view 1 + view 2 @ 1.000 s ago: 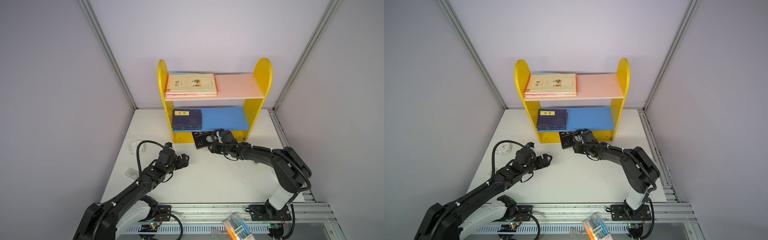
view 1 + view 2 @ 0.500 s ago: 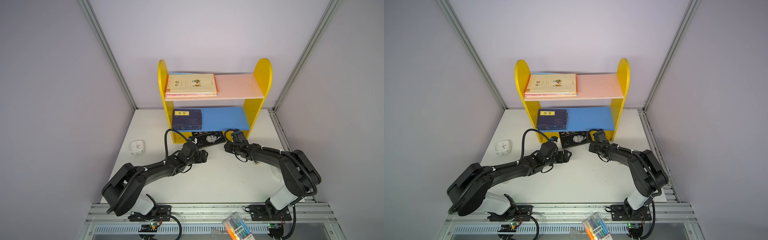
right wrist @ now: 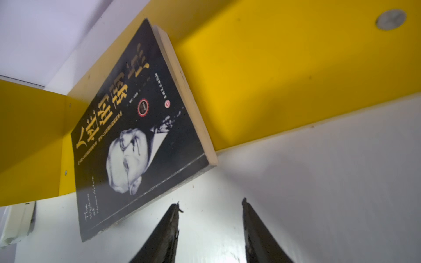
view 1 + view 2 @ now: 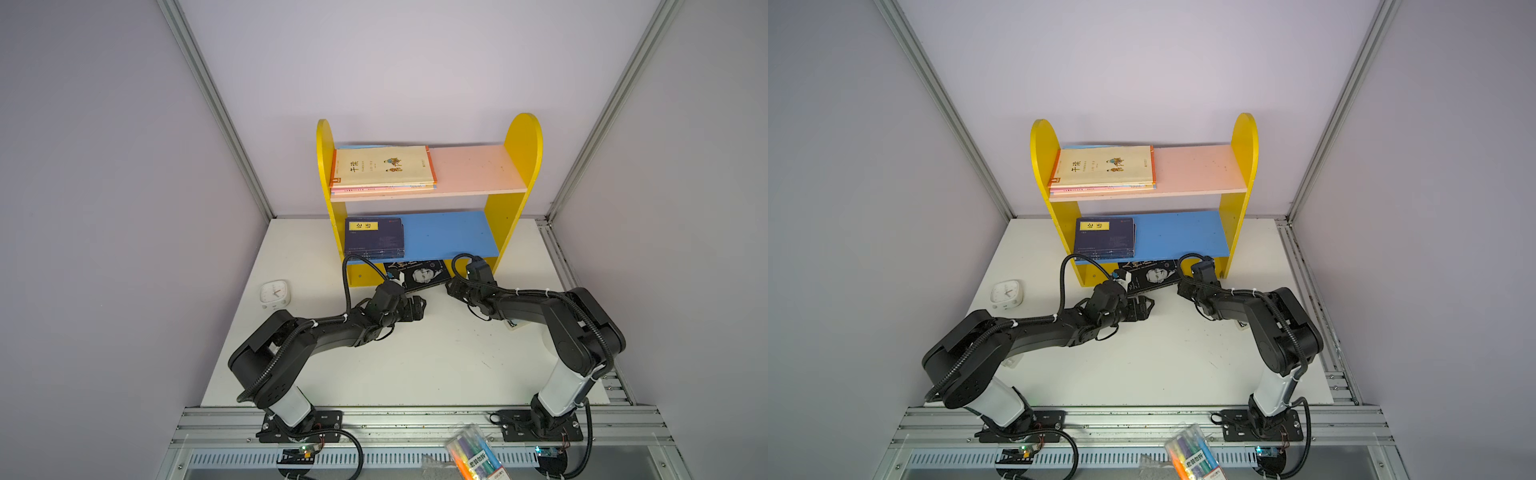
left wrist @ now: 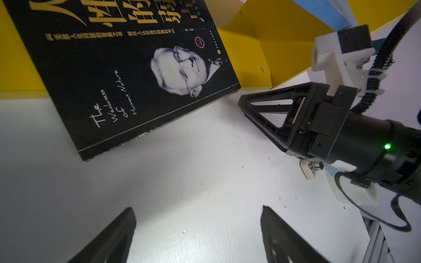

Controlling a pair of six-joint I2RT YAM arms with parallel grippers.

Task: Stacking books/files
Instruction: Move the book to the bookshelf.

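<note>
A black book with gold lettering [image 4: 419,274] [image 5: 136,75] [image 3: 136,141] lies on the shelf's yellow bottom board, half under the blue board. A stack of cream-covered books [image 4: 382,168] rests on the pink top board. On the blue board lies a navy stack with a yellow label [image 4: 374,239]. My left gripper [image 4: 422,305] [image 5: 197,207] stands wide open just in front of the black book's near edge, touching nothing. Beside the book's right corner, my right gripper [image 4: 449,286] [image 3: 210,200] is open more narrowly, with only bare table between its fingers.
The yellow shelf unit [image 4: 519,166] stands at the back of the white table [image 4: 415,365]. A small white clock [image 4: 274,293] sits left of the shelf. A pack of markers [image 4: 473,457] lies below the front rail. The two grippers are close together.
My left arm swung in from the front left to the black book's near edge. My right gripper drew back off the book to its right corner and narrowed its jaws.
</note>
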